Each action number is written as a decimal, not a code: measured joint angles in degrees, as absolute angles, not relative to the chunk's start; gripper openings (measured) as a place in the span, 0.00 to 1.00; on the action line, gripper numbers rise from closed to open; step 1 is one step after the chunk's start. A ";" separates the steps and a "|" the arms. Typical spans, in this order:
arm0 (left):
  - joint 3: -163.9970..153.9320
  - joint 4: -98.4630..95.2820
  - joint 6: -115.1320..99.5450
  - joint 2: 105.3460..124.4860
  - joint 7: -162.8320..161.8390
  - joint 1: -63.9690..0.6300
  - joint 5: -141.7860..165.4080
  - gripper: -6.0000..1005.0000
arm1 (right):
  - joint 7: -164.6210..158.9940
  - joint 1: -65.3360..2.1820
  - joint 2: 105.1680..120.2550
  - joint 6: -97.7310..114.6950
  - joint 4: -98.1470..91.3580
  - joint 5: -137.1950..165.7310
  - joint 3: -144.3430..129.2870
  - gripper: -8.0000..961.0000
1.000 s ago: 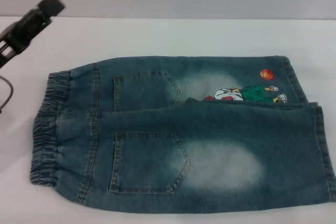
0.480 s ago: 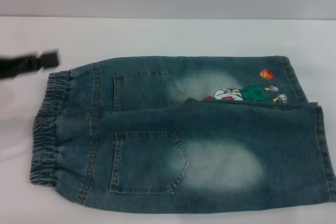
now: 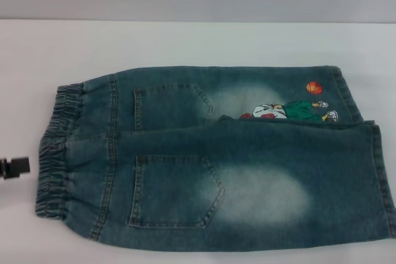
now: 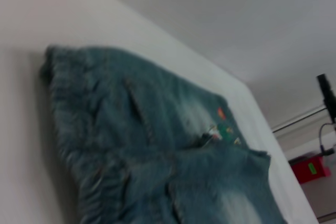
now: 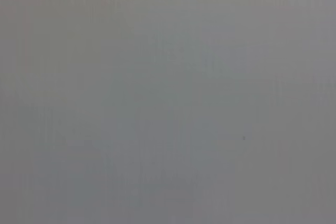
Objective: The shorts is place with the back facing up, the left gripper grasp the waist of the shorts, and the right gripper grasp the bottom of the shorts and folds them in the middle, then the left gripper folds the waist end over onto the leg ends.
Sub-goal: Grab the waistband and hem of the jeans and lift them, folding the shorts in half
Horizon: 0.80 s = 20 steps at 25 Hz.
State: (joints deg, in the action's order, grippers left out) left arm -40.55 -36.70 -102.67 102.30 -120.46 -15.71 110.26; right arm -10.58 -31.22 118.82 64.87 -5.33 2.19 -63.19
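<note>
In the head view, 1 pair of denim shorts (image 3: pixel 210 159) lies flat on the white desk (image 3: pixel 185 41), back up, with 2 patch pockets showing. The shorts appear not yet folded lengthwise: the legs lie side by side, 1 overlapping the other a little, the upper layer's edge running across the middle, and a cartoon print (image 3: pixel 291 110) with an orange ball shows on the lower layer near the leg ends. The elastic waistband (image 3: pixel 55 153) is at the robot's left, the leg hems at its right. Only 1 pincer shows here: the left pincer (image 3: pixel 15 167) is a dark tip at the picture's left edge, just beside the waistband and apart from it. Whether its fingers are spread or pressed together, I cannot tell. The right pincer is not in this view.

The left wrist view looks along the shorts (image 4: pixel 157 150) from the waist end; the gathered waistband (image 4: pixel 68 108) is nearest, and no fingers show, so nothing is gripped as far as can be seen. A red object (image 4: pixel 310 169) stands off beyond the desk.

The right wrist view shows only a plain grey surface, so that arm seems parked away.

My judgement: the middle fold is not yet done, and the left arm is approaching the waist. Next it must pinch the waistband, while the right arm takes the hems, and together they fold the shorts in the middle.
</note>
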 joint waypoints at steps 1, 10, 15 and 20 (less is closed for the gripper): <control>-40.46 -36.64 -102.67 102.44 -120.50 -15.29 110.81 0.84 | -10.58 -31.25 118.82 64.86 -5.34 2.19 -63.19 0.58; -40.39 -36.29 -101.09 103.84 -121.12 -13.92 112.46 0.84 | -10.62 -31.24 118.82 64.85 -5.37 2.21 -63.19 0.58; -40.36 -36.31 -98.46 104.82 -122.65 -14.44 115.30 0.84 | -10.64 -31.15 118.82 64.86 -5.34 2.28 -63.19 0.58; -40.39 -36.31 -95.49 105.67 -123.51 -15.51 117.67 0.84 | -10.63 -31.12 118.74 64.86 -5.29 2.30 -63.19 0.58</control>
